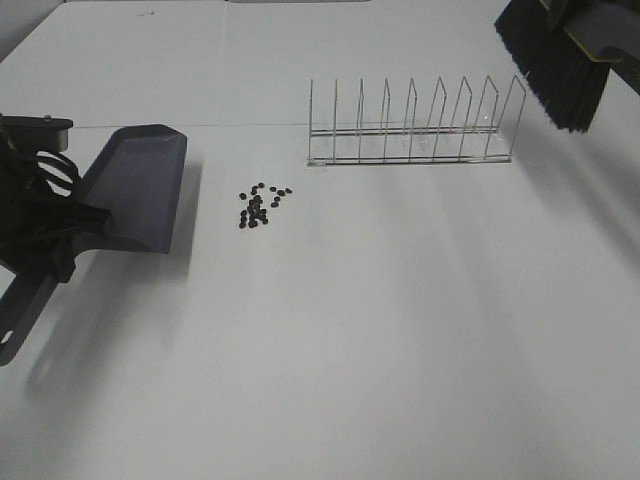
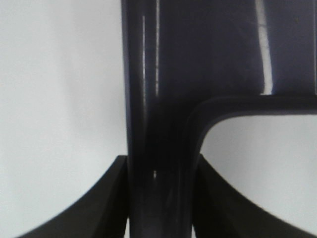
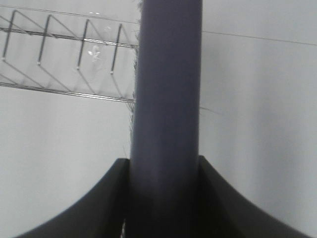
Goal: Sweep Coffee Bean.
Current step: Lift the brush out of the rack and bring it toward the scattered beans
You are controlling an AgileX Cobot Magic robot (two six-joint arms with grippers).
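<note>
A white tabletop [image 1: 400, 350] is seen from high above. Near its left edge, the left fingers [image 2: 106, 203] are closed tight on either side of the handle of a dark grey plastic dustpan [image 1: 135, 185]. The dustpan's wide open mouth faces the right edge. Just beside that mouth, not touching it, lies a loose cluster of small dark brown coffee beans [image 1: 260, 205]. The beans rest on the bare tabletop, nearer the left edge than the right.

Further right and closer to the far edge stands a thin metal wire rack [image 1: 415, 130] with a row of upright dividers, close to the beans. Over the far right corner, a brush with black bristles [image 1: 560, 60] hangs in the air, partly cut off by the picture's border. The right fingers [image 3: 106, 203] are clamped on both sides of its grey-blue handle [image 3: 168, 99].
</note>
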